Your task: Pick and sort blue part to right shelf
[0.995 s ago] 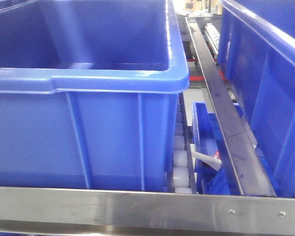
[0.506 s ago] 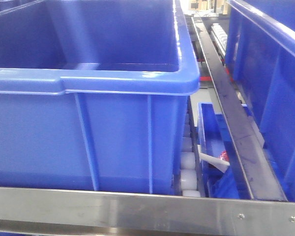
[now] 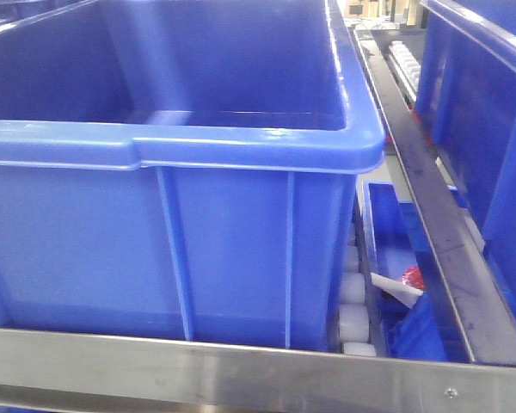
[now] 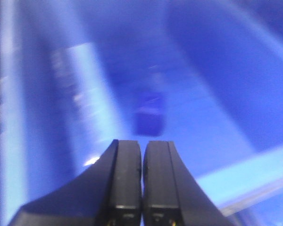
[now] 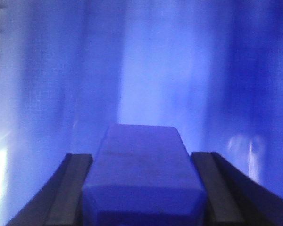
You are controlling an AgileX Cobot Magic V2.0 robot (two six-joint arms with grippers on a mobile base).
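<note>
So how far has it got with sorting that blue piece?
The pickup looks done: the right gripper holds a blue rectangular plastic part between its fingers. The left gripper is shut and empty. Left to do: set the part in a large blue plastic crate on the shelf.

Small red object (image 3: 412,276) beside a white strip (image 3: 394,288), low between crates.

Both grippers — left gripper (image 4: 141,176), right gripper (image 5: 144,188) — have flat, matte-black, straight-edged jaws.

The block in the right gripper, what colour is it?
Blue block, clearest in the right wrist view.
</note>
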